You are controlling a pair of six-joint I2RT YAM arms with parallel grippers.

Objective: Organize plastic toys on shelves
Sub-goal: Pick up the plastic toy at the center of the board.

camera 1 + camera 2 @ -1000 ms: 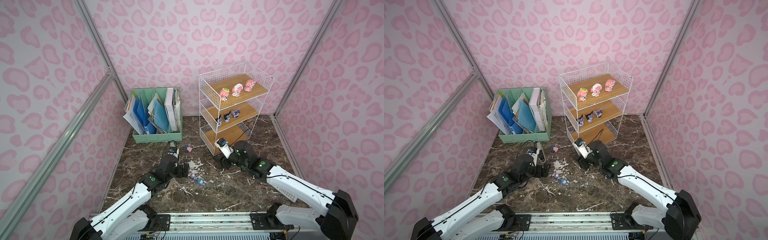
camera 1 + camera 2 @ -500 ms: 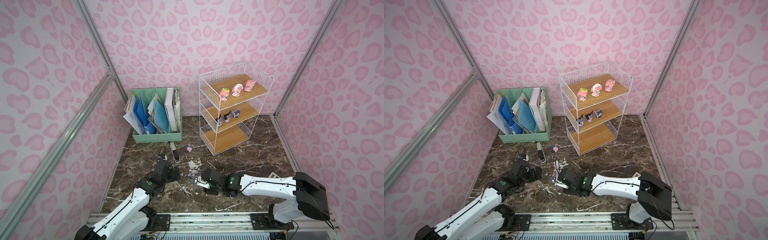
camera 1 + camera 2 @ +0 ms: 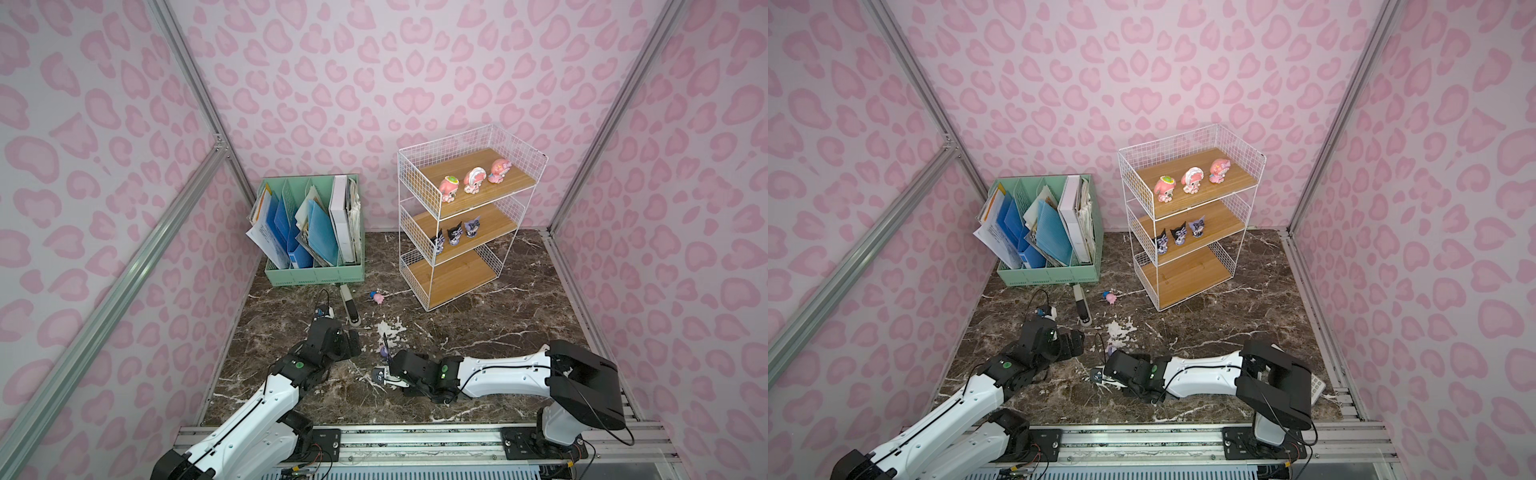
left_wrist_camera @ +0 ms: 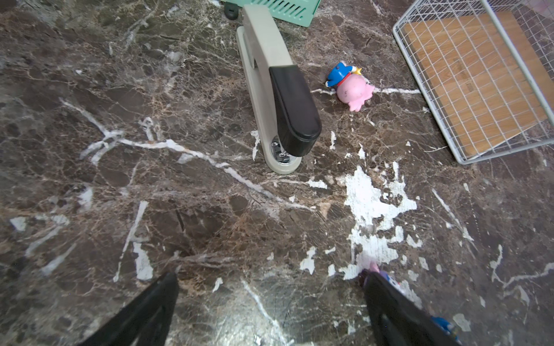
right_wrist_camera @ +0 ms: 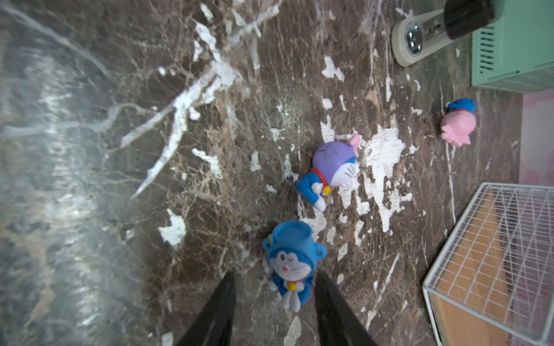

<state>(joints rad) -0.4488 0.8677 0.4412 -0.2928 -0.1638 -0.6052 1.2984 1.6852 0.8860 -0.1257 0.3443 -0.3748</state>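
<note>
The shelves [image 3: 453,278] stand at the back right, with three pink toys [image 3: 473,179] on the top board and three black ones [image 3: 455,232] on the middle board. On the floor lie a pink toy with a blue body [image 3: 377,296], a purple-headed toy [image 5: 334,164] and a blue toy [image 5: 289,260]. My right gripper [image 5: 275,278] is low over the floor with its jaws either side of the blue toy's body and a gap on one side. The left gripper [image 4: 269,275] hangs wide open over bare floor, with the purple toy [image 4: 389,280] peeking past one finger.
A white-and-black stapler [image 3: 349,307] lies between the mint-green file organizer [image 3: 316,232] and my left arm. A white calculator [image 3: 1316,384] shows partly behind the right arm's base. Pink walls with metal posts close in the sides and back.
The right arm swung from beside the shelves down to the front middle of the floor, and its jaws narrowed around the blue toy. The left arm drew back a little.
</note>
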